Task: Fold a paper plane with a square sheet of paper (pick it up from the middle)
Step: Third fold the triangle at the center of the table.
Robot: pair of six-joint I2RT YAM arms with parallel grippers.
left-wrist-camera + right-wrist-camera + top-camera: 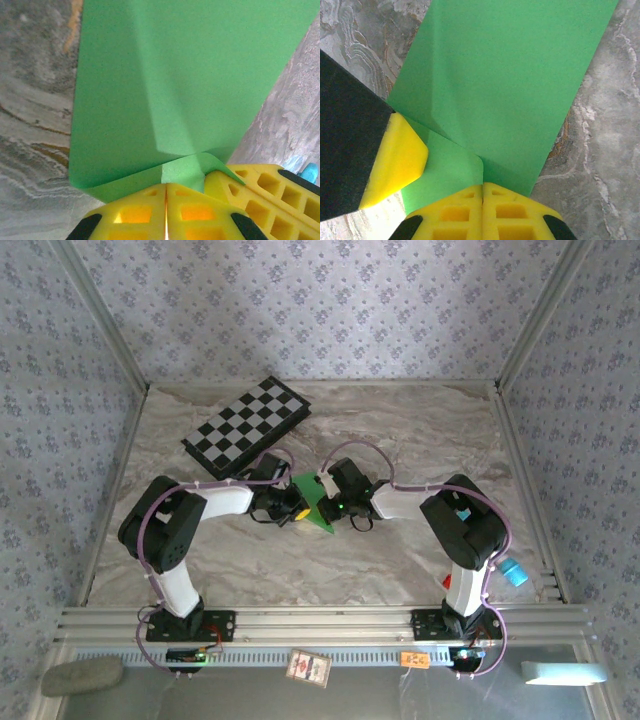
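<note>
On the bench [400,560], the paper plane [312,502] lies at the left pincer's [166,186] three o'clock and the right pincer's [482,186] nine, both pressed together, tips touching it.

The paper plane [312,504] is glowing bright green. The left gripper [166,187] and right gripper [482,187] are both showing yellow with black patches. Toward the table's [420,430] far-left corner the board [245,421] is flashing black-and-white checks. The table itself is swirling in marbled grey and brown. Purple cables [348,446] are looping over the arms, and the walls [330,300] are wearing a lavender floral print.
</note>
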